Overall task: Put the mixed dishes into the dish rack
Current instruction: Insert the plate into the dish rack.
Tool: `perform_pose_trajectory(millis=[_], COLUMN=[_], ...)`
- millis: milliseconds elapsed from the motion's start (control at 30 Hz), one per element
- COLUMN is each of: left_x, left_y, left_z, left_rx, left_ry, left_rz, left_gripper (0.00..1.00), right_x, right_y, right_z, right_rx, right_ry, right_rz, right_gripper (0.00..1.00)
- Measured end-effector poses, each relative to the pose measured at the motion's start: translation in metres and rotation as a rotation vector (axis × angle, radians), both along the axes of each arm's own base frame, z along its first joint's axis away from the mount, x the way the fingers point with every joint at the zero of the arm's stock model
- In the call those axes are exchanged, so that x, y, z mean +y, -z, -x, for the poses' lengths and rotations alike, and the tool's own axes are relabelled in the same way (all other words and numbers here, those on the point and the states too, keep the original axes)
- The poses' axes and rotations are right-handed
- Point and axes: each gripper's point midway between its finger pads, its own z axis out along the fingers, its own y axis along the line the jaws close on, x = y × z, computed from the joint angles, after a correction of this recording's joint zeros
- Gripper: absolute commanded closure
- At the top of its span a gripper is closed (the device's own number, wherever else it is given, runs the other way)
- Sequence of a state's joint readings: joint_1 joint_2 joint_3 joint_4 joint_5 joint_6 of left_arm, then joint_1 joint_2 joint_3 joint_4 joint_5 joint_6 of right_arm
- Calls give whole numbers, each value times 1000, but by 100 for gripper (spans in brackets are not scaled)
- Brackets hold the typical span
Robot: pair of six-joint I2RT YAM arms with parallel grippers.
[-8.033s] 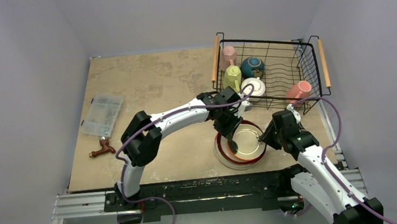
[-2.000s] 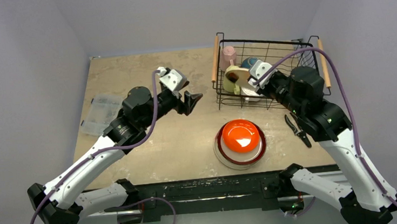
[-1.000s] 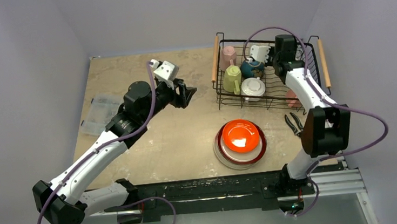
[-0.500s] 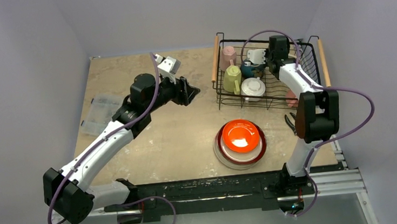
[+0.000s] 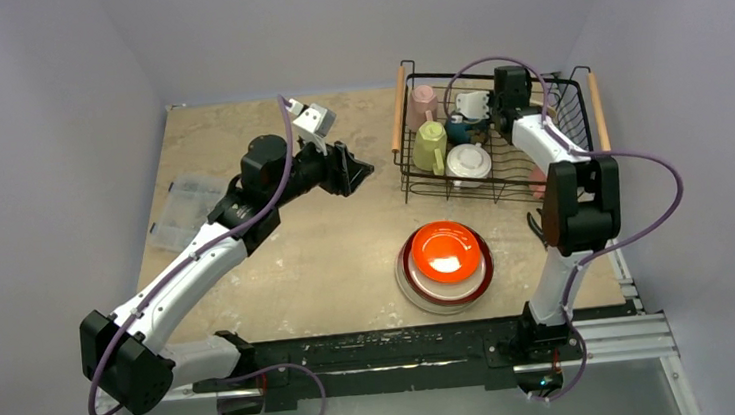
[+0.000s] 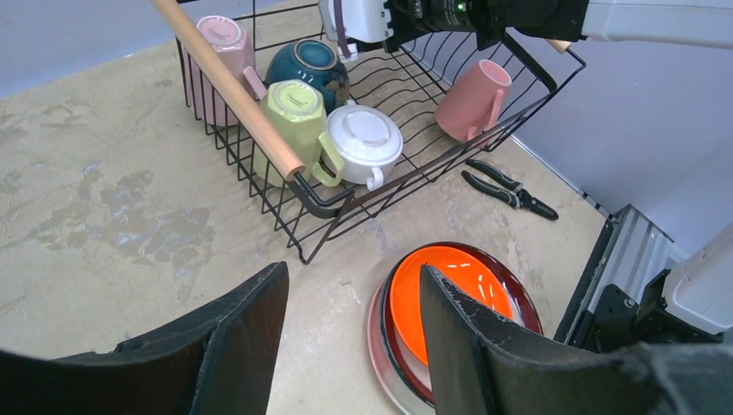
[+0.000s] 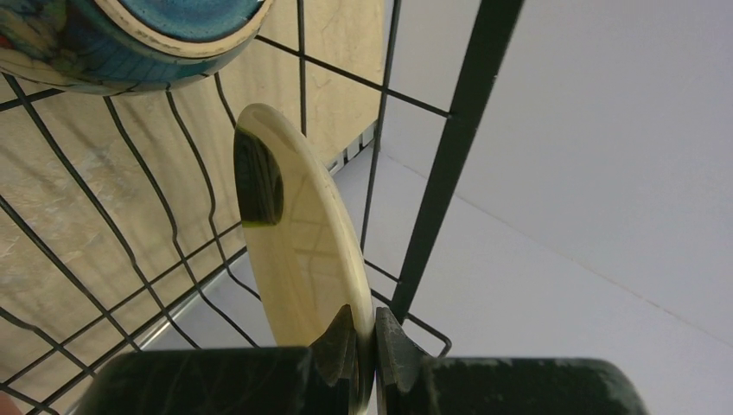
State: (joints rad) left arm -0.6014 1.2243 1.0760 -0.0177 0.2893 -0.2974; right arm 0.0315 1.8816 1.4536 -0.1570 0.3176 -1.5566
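My right gripper (image 7: 373, 324) is shut on the rim of a cream plate (image 7: 294, 242), held on edge inside the far end of the dish rack (image 5: 398, 109), beside the teal bowl (image 7: 130, 35). My left gripper (image 6: 353, 272) is open and empty above the table, left of the rack. In the rack are a pale pink mug (image 6: 220, 43), a yellow-green mug (image 6: 294, 108), a white mug (image 6: 367, 138) and a salmon mug (image 6: 471, 95). A red-orange plate (image 5: 445, 251) tops a stack on the table.
Black pliers (image 6: 510, 186) lie on the table right of the plate stack, partly under my right arm. A clear plastic box (image 5: 188, 211) sits at the table's left edge. Purple-grey walls close in on three sides.
My right gripper has carried the cream plate off the stack into the far end of the rack. My left arm has drawn back to the left of the rack, open.
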Motion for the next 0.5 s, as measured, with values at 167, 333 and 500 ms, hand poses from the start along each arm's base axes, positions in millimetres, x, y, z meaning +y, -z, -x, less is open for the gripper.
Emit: perform_pose_trajectory(millis=[167,333,500], left_x=[-1,-1,0], left_y=[0,-1,-1], left_z=[2,2,1], left_rx=[8,20,22], left_ry=[8,9,7], left_rz=[8,18,19], left_gripper=[44,44,44], right_x=[-2,-5,-6], right_y=[10,11,11], right_z=[0,0,0], right_rx=[29,38,42], right_ry=[3,10,4], right_rz=[22,45,55], right_gripper=[100,100,96])
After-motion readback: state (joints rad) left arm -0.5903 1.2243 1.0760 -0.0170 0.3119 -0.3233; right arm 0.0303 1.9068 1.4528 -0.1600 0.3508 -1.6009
